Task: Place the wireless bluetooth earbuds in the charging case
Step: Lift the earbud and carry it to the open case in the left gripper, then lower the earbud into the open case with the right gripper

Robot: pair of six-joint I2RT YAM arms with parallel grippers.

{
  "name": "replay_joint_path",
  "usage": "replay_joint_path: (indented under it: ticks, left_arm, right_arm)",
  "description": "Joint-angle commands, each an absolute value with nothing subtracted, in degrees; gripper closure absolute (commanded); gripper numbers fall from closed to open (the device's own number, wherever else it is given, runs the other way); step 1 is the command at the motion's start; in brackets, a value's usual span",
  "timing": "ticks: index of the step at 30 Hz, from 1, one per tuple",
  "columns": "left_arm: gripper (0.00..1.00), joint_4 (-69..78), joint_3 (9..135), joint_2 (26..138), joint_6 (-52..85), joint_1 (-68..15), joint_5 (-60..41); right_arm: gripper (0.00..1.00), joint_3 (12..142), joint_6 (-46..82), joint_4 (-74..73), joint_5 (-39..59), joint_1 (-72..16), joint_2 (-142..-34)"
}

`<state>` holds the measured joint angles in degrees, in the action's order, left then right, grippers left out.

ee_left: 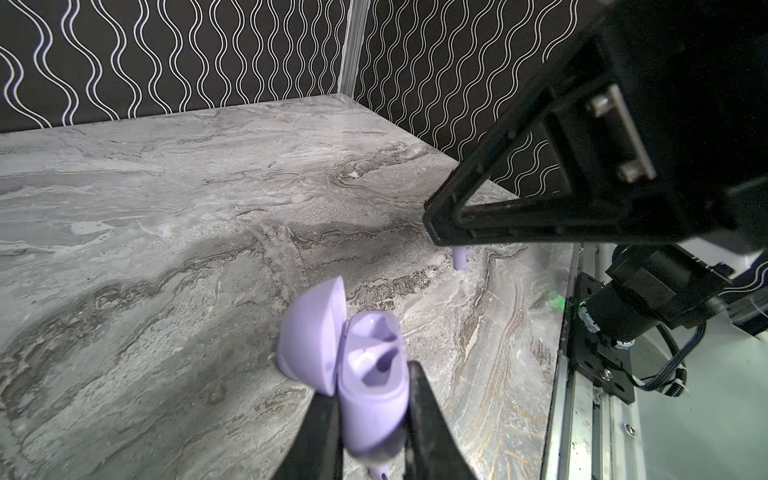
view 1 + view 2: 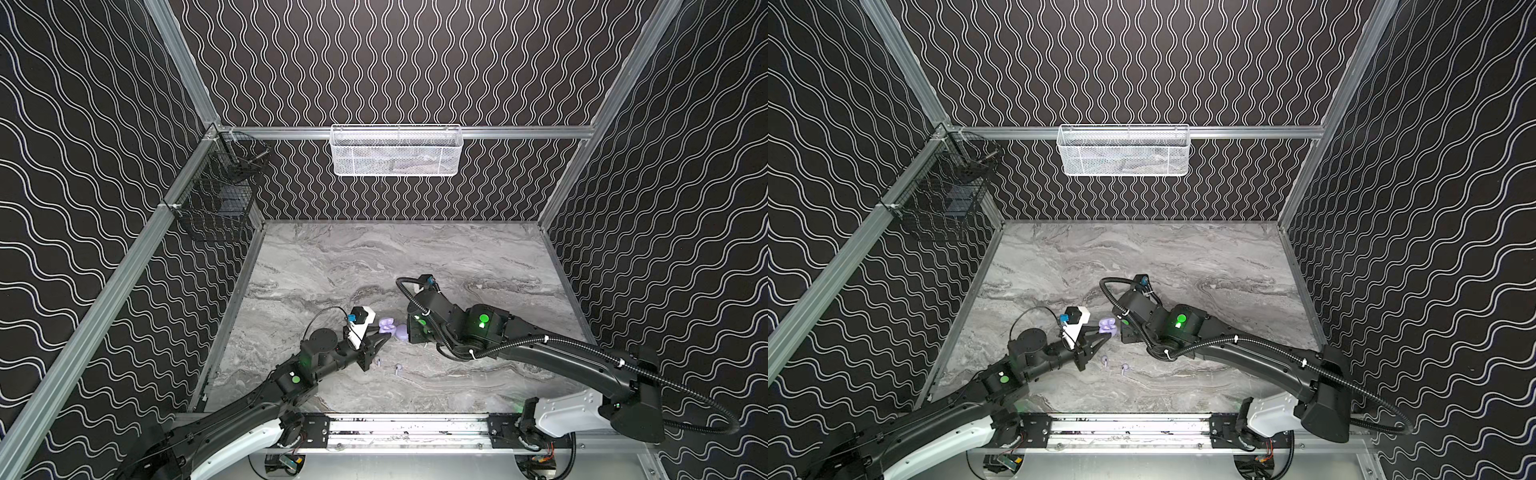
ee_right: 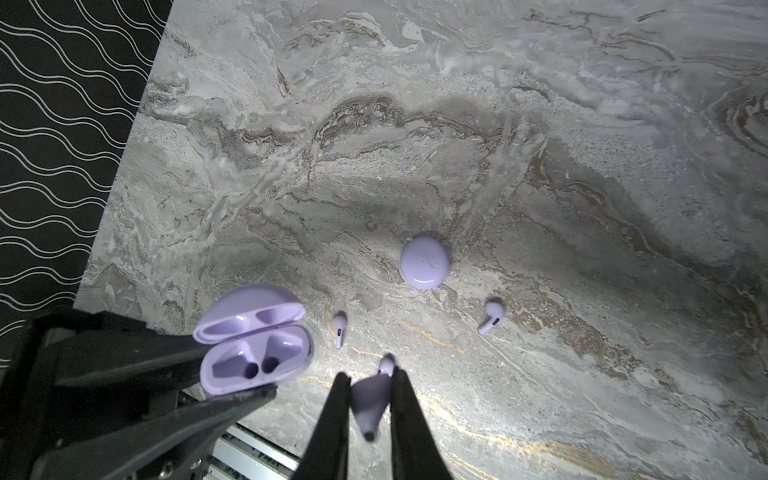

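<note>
Left jaws are clamping the open, empty case [image 3: 254, 359], right jaws are pinching one earbud [image 3: 369, 402], and other earbuds [image 3: 490, 318] are lying loose.

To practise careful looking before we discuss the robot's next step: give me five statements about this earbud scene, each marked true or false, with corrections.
1. The left gripper holds an open charging case. True.
2. The right gripper is empty. False: it is shut on an earbud.
3. Nothing sits in the open charging case yet. True.
4. The second case on the marble table has its lid up. False: it lies closed.
5. No earbuds lie on the table. False: a loose earbud lies near the open charging case, and another loose earbud lies near the second case.
</note>
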<state>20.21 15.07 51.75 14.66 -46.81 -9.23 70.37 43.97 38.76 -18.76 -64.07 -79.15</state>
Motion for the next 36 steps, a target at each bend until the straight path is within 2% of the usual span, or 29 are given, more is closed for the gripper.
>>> replay_joint_path:
  ticks: [1, 36]
  left_arm:
    - [1.00, 20.67, 15.01, 51.50, 13.63, -46.94, -7.93]
    - [1.00, 19.60, 14.99, 50.48, 13.62, -47.02, -6.94]
  right_arm:
    - [0.84, 71.66, 44.37, 36.24, -18.46, -64.34, -80.01]
    - [0.84, 74.45, 43.51, 29.00, -14.28, -64.42, -86.75]
